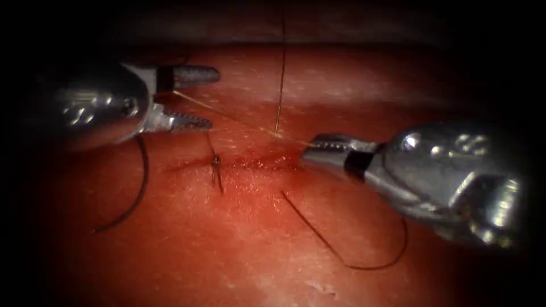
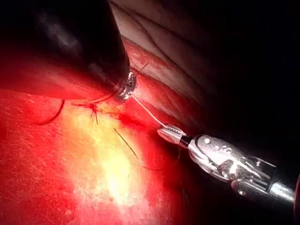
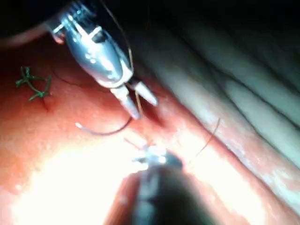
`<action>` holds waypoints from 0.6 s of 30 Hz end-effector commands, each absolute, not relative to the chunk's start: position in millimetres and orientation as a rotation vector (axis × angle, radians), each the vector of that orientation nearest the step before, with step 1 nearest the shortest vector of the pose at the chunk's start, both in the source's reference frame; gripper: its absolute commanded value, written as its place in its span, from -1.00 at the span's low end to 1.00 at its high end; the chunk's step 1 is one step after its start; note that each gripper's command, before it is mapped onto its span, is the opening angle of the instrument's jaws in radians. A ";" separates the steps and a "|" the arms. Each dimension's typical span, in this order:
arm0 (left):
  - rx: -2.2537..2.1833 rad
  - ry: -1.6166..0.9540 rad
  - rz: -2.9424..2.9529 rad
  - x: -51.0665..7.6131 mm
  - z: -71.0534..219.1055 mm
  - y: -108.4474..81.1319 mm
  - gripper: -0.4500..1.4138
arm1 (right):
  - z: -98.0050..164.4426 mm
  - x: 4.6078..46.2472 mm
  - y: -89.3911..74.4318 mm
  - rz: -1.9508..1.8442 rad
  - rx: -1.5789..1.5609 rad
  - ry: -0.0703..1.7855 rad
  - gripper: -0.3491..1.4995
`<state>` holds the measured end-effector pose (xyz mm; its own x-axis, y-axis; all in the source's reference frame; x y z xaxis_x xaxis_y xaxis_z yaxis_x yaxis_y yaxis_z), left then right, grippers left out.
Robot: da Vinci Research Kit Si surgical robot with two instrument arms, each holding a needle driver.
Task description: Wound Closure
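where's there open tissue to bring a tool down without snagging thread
Bare tissue lies below the cut, between the dark loop at left and the thread arc at right. Another free patch sits above the cut, right of the vertical strand. It is crowded at the cut: the knot, the open left tool, the right tool shut on the taut thread.

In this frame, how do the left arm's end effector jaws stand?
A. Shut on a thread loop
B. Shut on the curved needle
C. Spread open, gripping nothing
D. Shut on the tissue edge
C: in the endoscope view the left arm's silver end effector has its two serrated jaws spread apart, with the thin pale thread running across the gap ungripped.
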<state>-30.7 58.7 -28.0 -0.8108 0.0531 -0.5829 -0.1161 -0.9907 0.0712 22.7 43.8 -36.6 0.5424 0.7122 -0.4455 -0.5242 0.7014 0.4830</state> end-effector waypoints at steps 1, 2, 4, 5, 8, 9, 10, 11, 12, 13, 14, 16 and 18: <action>-0.932 0.163 2.902 -31.3 -27.3 59.0 0.23 | -36.4 22.6 44.3 0.747 0.305 0.672 -1.00; -0.930 0.166 2.903 -31.4 -27.0 59.0 0.20 | -36.7 22.1 44.2 0.745 0.304 0.671 -1.00; -0.929 0.168 2.904 -31.3 -26.8 58.9 0.18 | -36.8 22.0 44.2 0.743 0.305 0.672 -1.00; -0.929 0.170 2.905 -31.3 -26.7 58.8 0.16 | -36.8 21.8 44.1 0.743 0.303 0.671 -1.00; -0.942 0.166 2.912 -30.1 -26.6 58.8 0.03 | -36.7 21.2 43.8 0.737 0.300 0.673 -1.00; -0.948 0.163 2.915 -29.5 -26.6 58.9 0.00 | -36.5 20.8 43.6 0.733 0.301 0.675 -1.00; -0.949 0.158 2.919 -29.0 -26.5 59.0 0.00 | -36.5 20.6 43.5 0.731 0.301 0.676 -1.00; -0.955 0.156 2.922 -28.3 -26.5 59.1 0.00 | -36.5 20.1 43.4 0.728 0.301 0.680 -1.00; -0.960 0.150 2.920 -27.5 -26.4 59.3 0.00 | -36.5 19.5 43.2 0.722 0.299 0.675 -1.00; -0.957 0.149 2.916 -27.2 -26.4 59.3 0.01 | -36.5 19.2 43.2 0.720 0.296 0.668 -1.00; -0.957 0.149 2.916 -27.2 -26.4 59.3 0.01 | -36.5 19.2 43.2 0.720 0.296 0.668 -1.00; -0.944 0.160 2.918 -26.8 -26.5 59.3 0.01 | -36.4 18.7 43.2 0.715 0.292 0.655 -1.00; -0.937 0.163 2.917 -26.8 -26.9 59.1 0.00 | -36.4 18.3 43.2 0.712 0.291 0.653 -1.00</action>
<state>-26.3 58.9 -27.5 -0.8107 0.0383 -0.5842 -0.1011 -0.9920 0.0753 17.8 43.0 -36.9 0.5723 0.6852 -0.4505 -0.5112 0.7277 0.4574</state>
